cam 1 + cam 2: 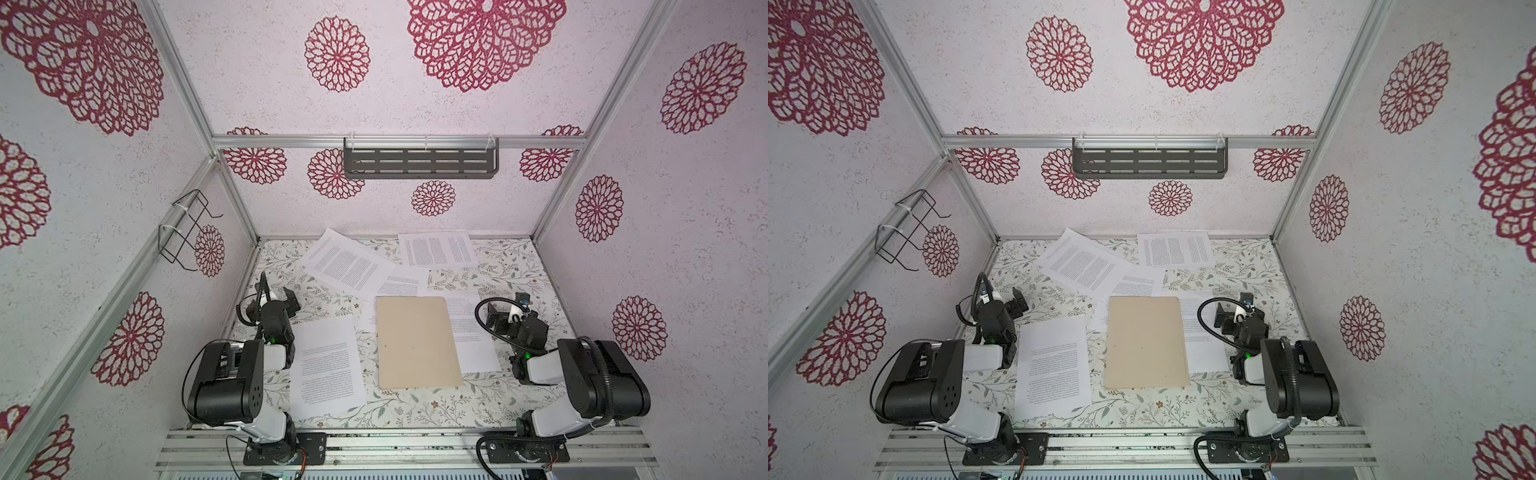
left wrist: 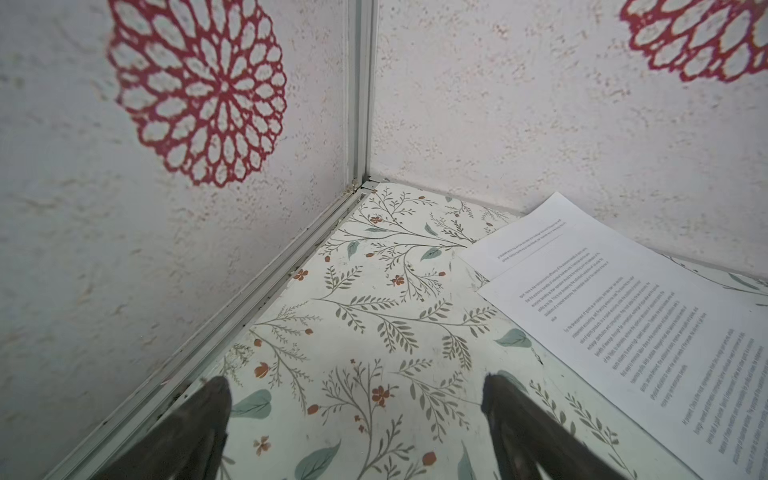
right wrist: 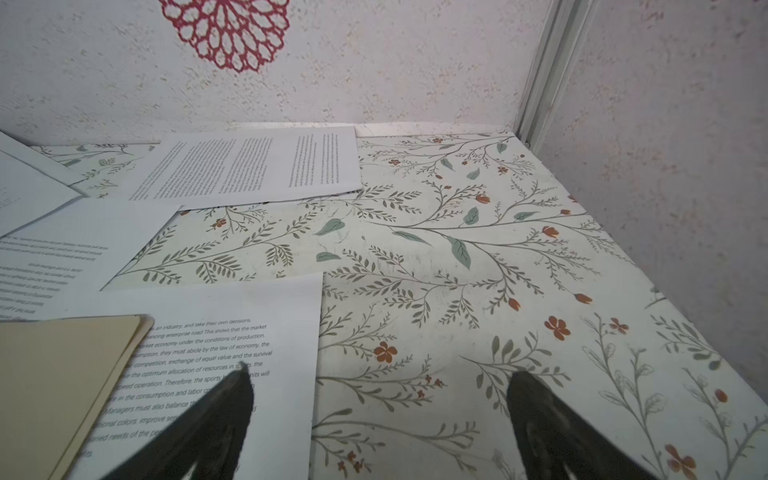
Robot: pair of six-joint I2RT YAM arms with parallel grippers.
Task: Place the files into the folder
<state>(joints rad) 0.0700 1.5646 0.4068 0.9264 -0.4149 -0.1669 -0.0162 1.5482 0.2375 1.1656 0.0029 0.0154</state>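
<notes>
**Both top views:** the folder lies shut and flat in the middle of the flowered table, with the files loose around it. One sheet sits just beside it on the left, one runs under its right edge, and another pokes out from beneath its far edge. The rest lie toward the back wall, some overlapping. None is inside, and I judge the job not yet begun. To do the opening step well, I think I should lift the cover by its free edge, which I cannot pick out from here. I would pin the lower flap meanwhile, so the folder does not slide on the paper beneath it. The sheets are thin and flat, so I expect each will need a nudge or a curl before a fingertip gets under.

**Left wrist view:** my left pincer stands wide apart and empty above bare table near the back corner. Two overlapping sheets lie close by, untouched.

**Right wrist view:** my right pincer is likewise spread wide, holding nothing. One fingertip hangs over the sheet tucked under the folder, and whether it touches the paper I cannot tell. The other is over bare table.
</notes>
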